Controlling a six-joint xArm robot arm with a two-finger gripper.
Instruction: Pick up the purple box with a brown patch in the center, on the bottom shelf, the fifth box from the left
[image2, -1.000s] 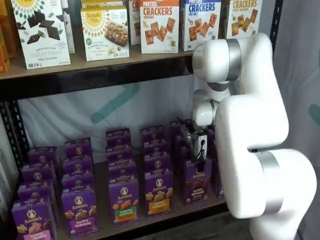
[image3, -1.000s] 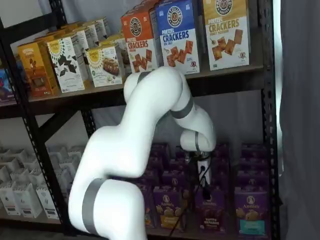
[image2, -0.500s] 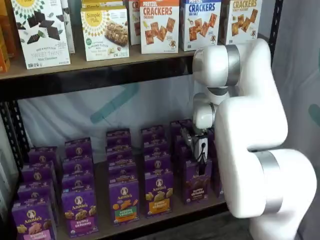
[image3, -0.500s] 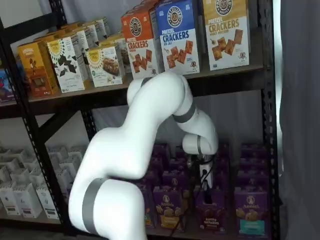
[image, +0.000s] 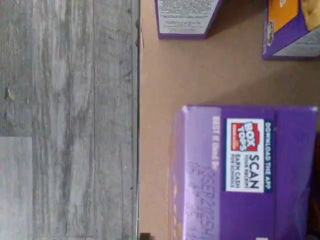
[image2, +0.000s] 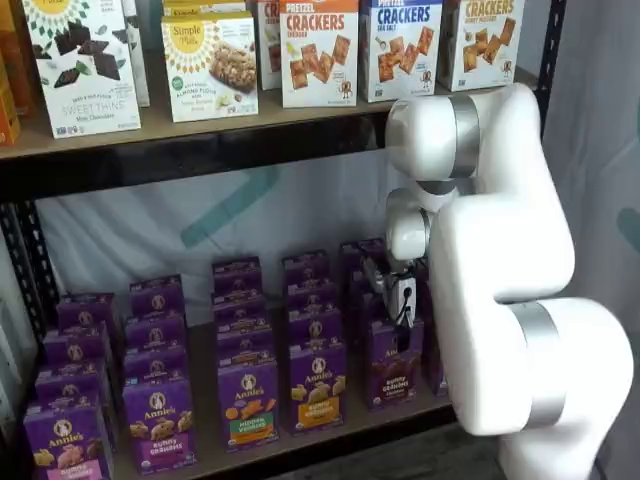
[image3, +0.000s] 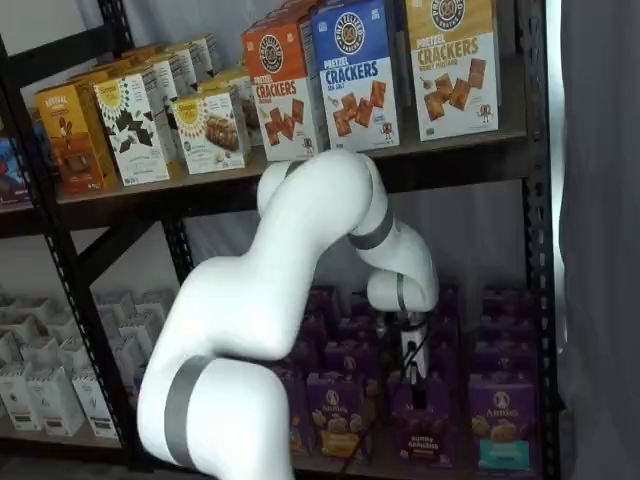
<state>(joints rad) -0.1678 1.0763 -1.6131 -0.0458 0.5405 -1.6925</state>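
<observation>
The purple box with a dark brown centre patch (image2: 393, 366) stands upright at the front of its row on the bottom shelf (image2: 356, 412); it also shows in a shelf view (image3: 424, 428). The gripper (image2: 401, 303) hangs from the white arm just above the box's top, and shows in both shelf views (image3: 411, 368). Its fingers are side-on and partly hidden, but they are open. In the wrist view a purple carton top with a Box Tops label (image: 245, 165) fills much of the frame, standing on the brown board (image: 155, 75).
Neighbouring purple cartons stand alongside: an orange-yellow centred one (image2: 318, 386) and a green-and-orange one (image2: 248, 402). The upper shelf holds cracker boxes (image2: 318, 50). A black frame upright (image3: 535, 200) stands at the right. Grey wood floor (image: 65, 120) lies beyond the shelf edge.
The arm has sunk a little, bringing the gripper lower and closer to the top of the brown-patch box. The boxes have not moved.
</observation>
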